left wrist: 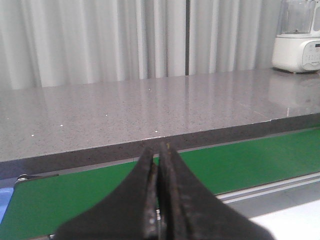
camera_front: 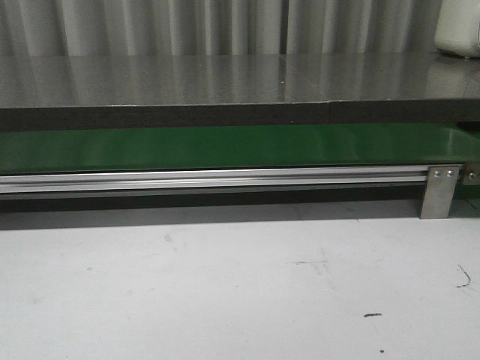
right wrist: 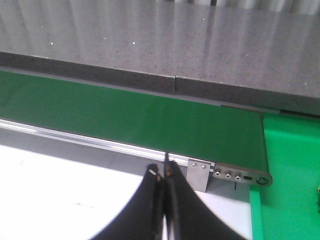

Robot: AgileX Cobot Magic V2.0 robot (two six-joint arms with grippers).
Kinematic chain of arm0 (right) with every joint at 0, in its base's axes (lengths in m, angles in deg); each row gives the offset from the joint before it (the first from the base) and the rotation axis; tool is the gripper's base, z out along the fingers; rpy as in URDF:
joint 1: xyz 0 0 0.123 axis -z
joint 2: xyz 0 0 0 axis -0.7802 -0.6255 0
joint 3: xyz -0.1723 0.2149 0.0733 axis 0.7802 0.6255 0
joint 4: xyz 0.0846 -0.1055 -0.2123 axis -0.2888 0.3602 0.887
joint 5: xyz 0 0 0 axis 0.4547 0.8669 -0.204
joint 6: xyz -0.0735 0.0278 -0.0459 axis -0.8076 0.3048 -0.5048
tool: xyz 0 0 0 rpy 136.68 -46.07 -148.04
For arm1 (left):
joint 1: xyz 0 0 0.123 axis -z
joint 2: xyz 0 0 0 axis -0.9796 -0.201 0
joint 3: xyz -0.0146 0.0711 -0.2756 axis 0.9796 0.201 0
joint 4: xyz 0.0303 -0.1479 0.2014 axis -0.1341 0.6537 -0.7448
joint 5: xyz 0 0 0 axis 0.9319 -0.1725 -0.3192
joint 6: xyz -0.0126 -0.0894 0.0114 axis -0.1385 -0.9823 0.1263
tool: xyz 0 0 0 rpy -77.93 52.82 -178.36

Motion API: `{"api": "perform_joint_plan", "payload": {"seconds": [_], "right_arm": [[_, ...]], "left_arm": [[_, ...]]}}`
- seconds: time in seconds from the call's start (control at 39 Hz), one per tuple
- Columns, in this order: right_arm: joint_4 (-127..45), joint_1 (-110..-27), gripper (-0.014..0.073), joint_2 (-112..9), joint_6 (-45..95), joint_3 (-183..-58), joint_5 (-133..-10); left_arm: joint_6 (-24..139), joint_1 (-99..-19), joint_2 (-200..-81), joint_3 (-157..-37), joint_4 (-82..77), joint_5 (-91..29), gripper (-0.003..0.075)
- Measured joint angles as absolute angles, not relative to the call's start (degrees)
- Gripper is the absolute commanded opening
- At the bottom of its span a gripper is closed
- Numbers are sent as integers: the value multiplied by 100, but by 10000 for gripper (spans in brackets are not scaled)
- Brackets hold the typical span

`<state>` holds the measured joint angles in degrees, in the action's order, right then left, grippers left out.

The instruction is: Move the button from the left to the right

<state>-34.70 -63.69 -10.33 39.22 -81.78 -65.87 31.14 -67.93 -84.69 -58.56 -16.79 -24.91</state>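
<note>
The button is out of view in every frame. The green belt point(camera_front: 225, 146) runs across the front view with nothing on it; it also shows in the left wrist view point(left wrist: 260, 160) and the right wrist view point(right wrist: 125, 117). My left gripper point(left wrist: 158, 150) is shut and empty, its black fingers pressed together over the near edge of the belt's left part. My right gripper point(right wrist: 164, 170) is shut and empty, over the white table in front of the belt's right end. Neither gripper shows in the front view.
A grey stone counter point(camera_front: 225, 79) lies behind the belt. An aluminium rail point(camera_front: 210, 180) with a bracket point(camera_front: 440, 191) edges the belt's front. A white appliance point(left wrist: 299, 40) stands at the counter's far right. A bright green tray point(right wrist: 295, 175) sits past the belt's right end.
</note>
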Motion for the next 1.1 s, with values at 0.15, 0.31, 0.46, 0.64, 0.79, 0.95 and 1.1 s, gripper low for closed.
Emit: {"api": "perform_joint_plan", "payload": {"seconds": [0.15, 0.31, 0.46, 0.64, 0.79, 0.95, 1.1], "right_arm": [[-3470, -6369, -69, -17, 3922, -7903, -6573], [-3470, -6369, -69, 373, 3922, -7866, -6564], [-3470, -6369, -69, 387, 3910, -7866, -6564], [-3470, -6369, -69, 387, 3910, -7824, -6564], [-3470, -6369, -69, 387, 3910, -7815, -6564], [-3470, -6369, -69, 387, 3910, -7815, -6564], [-3470, -6369, -69, 387, 3910, -7815, -6564]], "left_arm": [[3114, -6793, -8469, -5856, -1679, -2491, -21], [3114, -6793, -8469, -5856, -1679, -2491, -21], [3114, -6793, -8469, -5856, -1679, -2491, -21], [3114, -6793, -8469, -5856, -1679, -2491, -21], [3114, -6793, -8469, -5856, -1679, -2491, -21], [3114, -6793, -8469, -5856, -1679, -2491, -21], [3114, -6793, -8469, -5856, -1679, -2491, -21]]}}
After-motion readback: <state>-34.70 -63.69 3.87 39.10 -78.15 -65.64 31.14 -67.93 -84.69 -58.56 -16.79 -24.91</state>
